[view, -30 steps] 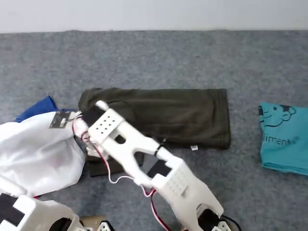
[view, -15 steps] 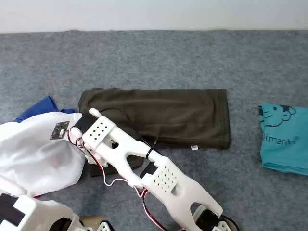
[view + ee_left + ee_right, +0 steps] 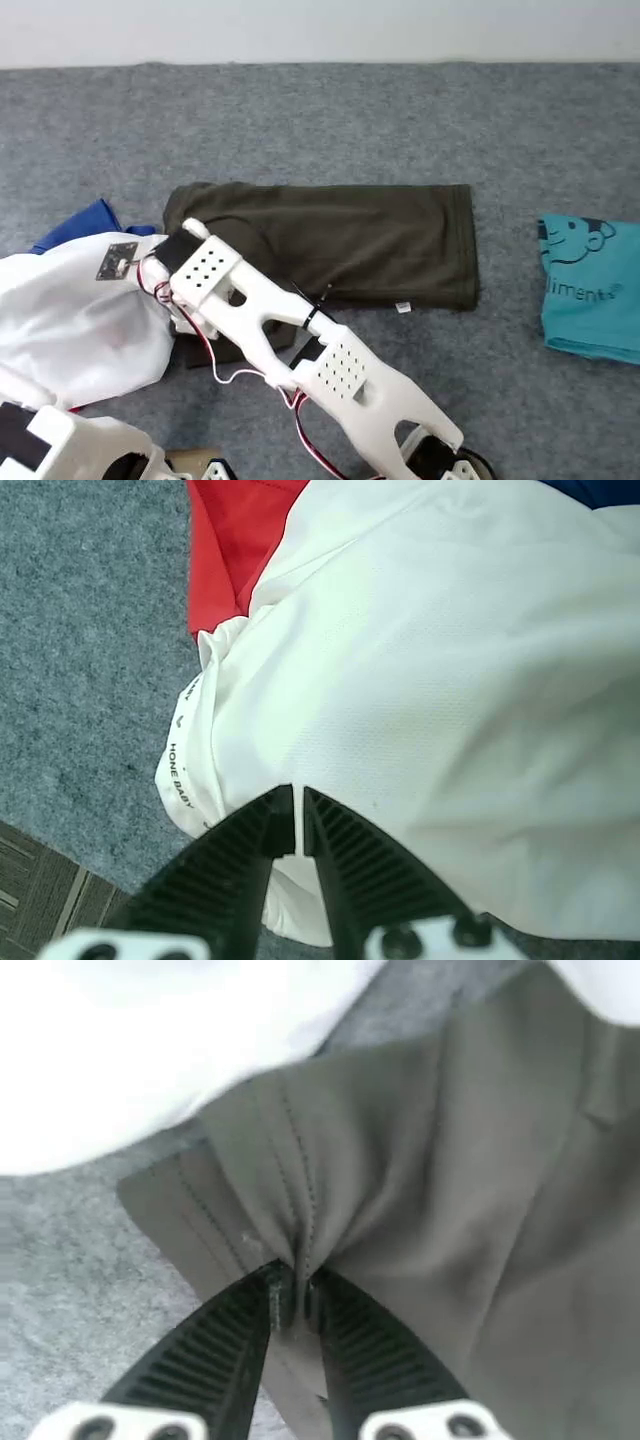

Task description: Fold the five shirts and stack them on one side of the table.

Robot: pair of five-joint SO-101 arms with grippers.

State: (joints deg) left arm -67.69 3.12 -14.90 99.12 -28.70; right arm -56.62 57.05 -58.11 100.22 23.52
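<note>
Layout-wise: the table [image 3: 300, 120] has the middle shirt [image 3: 380, 240] lying flat dead centre, long side running left to right. Way off at the right edge sits the right-edge shirt [image 3: 590, 290], well apart from it. Far left there's a heap. The top shirt [image 3: 70, 320] lies over the rest, the back shirt [image 3: 85, 222] pokes out behind it, and the under shirt [image 3: 225, 540] sticks out from beneath. The heap's right side touches the middle shirt's left end. The right arm [image 3: 330, 370] comes in from the front edge, slanting left, with the right gripper [image 3: 292, 1285] clamped on a fold at that shirt's front-left corner. The left gripper [image 3: 297, 798] is above the top shirt.
</note>
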